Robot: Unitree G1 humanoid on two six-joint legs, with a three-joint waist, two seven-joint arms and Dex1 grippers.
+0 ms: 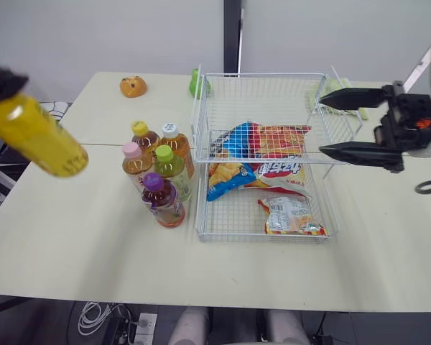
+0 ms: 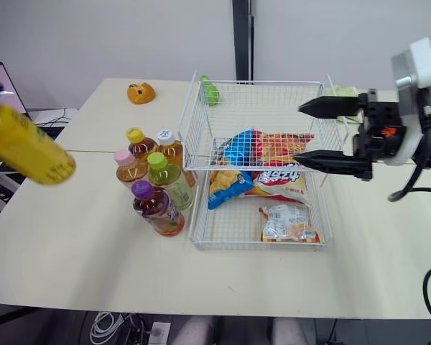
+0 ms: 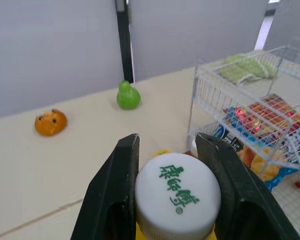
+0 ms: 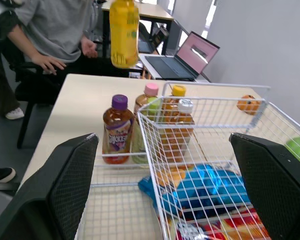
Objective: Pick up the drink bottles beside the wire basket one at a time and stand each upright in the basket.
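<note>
A: Where is the yellow plastic drink bottle [image 1: 36, 136] now?

B: In the air, tilted, above the left side of the cream table [image 1: 93, 244], well apart from the white wire basket [image 1: 273, 77]; the left gripper [image 3: 168, 143] is clenched on its white screw cap [image 3: 177, 195].

A: How will it handle?

B: I judge it full and rather heavy; the plastic is smooth, so it may swing or slip; the neck under the cap is a good place to hold.

A: And the basket?

B: It holds a blue and a red crisp bag [image 1: 262, 144] and a small silver snack packet [image 1: 291, 215]; no bottle stands inside yet; five smaller tea bottles [image 1: 171, 169] wait just beside it; the right gripper [image 1: 322, 123] hovers at its right edge, fingers spread, holding nothing.
</note>
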